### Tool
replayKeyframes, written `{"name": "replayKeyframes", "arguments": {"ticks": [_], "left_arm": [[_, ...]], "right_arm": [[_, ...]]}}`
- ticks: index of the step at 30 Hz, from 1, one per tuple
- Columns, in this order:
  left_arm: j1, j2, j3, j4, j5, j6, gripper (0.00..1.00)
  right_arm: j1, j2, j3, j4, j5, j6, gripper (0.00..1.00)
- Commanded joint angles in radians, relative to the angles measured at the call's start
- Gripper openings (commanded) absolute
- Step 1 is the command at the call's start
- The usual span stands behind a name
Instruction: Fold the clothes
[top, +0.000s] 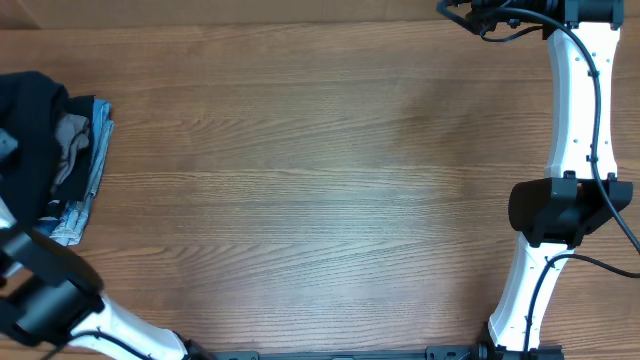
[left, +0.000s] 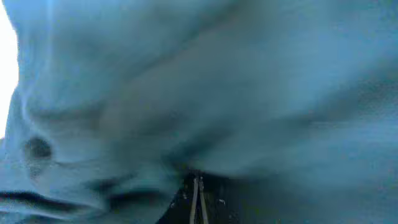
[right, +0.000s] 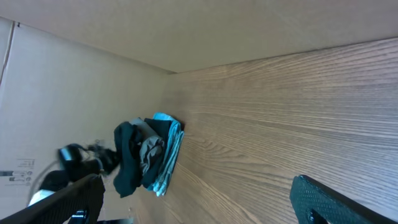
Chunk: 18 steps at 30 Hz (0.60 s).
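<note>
The left gripper (left: 198, 198) has its fingers pressed together. Cloth bunches right at their tips and fills everything ahead of them, but they hold nothing and only press against the plain black garment (top: 28, 100) of soft, wrinkly fabric (the wrist view is blurred and tints it blue-grey, so which layer they touch is a judgement). That garment lies crumpled on the folded stack (top: 95, 150) of grey and light-blue denim pieces, where it is being left. The right gripper (right: 198, 193) has its fingers spread wide with only wood between them. The pile is well beyond their tips, so this arm is probably waiting.
</note>
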<state>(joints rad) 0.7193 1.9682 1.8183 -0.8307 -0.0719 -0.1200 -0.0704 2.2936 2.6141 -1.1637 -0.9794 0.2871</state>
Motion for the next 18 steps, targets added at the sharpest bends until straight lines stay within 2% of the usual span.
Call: {"name": "replayKeyframes", "arguments": {"ticks": [1, 3, 5, 8, 9, 11, 13, 15, 18], "left_arm": [[-0.118, -0.262, 0.037, 0.090, 0.322, 0.112, 0.04], [-0.210, -0.327, 0.037, 0.105, 0.418, 0.169, 0.04], [-0.307, -0.335, 0.037, 0.060, 0.393, 0.220, 0.04], [-0.456, -0.295, 0.036, -0.042, 0.272, 0.233, 0.04], [-0.511, -0.279, 0.036, -0.061, 0.209, 0.233, 0.04], [-0.607, -0.257, 0.036, -0.069, 0.053, 0.233, 0.04], [-0.677, -0.256, 0.036, -0.057, -0.051, 0.233, 0.04], [-0.704, -0.265, 0.038, -0.056, -0.047, 0.227, 0.04], [-0.710, -0.295, 0.048, -0.098, -0.006, 0.198, 0.04]], "right_arm": [[-0.003, -0.044, 0.004, 0.002, 0.026, -0.030, 1.00], [-0.003, -0.044, 0.004, -0.018, 0.085, -0.030, 1.00], [-0.003, -0.044, 0.004, -0.052, 0.172, -0.050, 1.00], [-0.003, -0.044, 0.004, -0.153, 0.444, -0.087, 1.00], [0.003, -0.044, 0.004, -0.209, 0.631, -0.112, 1.00], [0.019, -0.044, 0.004, -0.272, 0.884, -0.150, 1.00], [0.042, -0.048, 0.005, -0.322, 1.084, -0.202, 0.92], [0.049, -0.068, 0.005, -0.327, 1.078, -0.207, 0.84], [0.049, -0.130, 0.005, -0.337, 1.029, -0.266, 0.82]]}}
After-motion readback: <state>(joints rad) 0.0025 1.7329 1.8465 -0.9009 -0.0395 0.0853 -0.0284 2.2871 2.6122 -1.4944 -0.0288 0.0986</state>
